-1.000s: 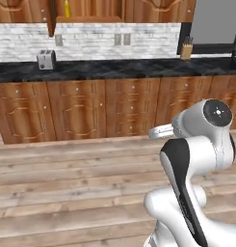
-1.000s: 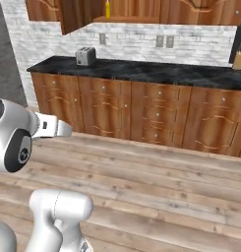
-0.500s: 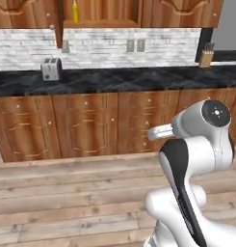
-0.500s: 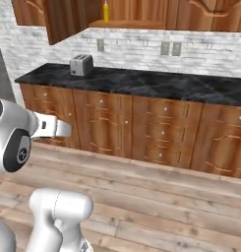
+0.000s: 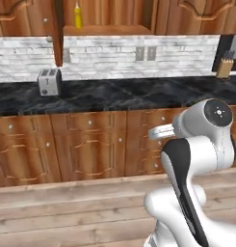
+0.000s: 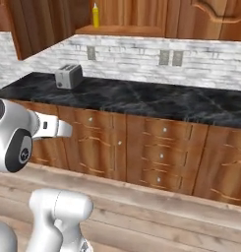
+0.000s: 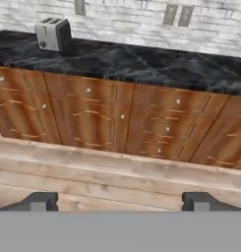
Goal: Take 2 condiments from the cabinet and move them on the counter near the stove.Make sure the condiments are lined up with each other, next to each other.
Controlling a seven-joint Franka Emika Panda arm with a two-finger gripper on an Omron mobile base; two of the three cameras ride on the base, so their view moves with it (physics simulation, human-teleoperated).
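Notably, knife block [image 5: 224,68] visible from left base; yellow bottle [image 5: 77,16] in cabinet [image 5: 107,14]; jaws wide, empty.

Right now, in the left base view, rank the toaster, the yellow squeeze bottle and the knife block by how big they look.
1. toaster, clearly the largest on the counter.
2. knife block, smaller.
3. yellow squeeze bottle in the open cabinet, slimmest; it sits higher and farther back, so its place against the knife block is unsure.

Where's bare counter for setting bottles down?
Counter is bare from the toaster rightward to the knife block, below the wall outlets. Crowded spots are just those two ends.
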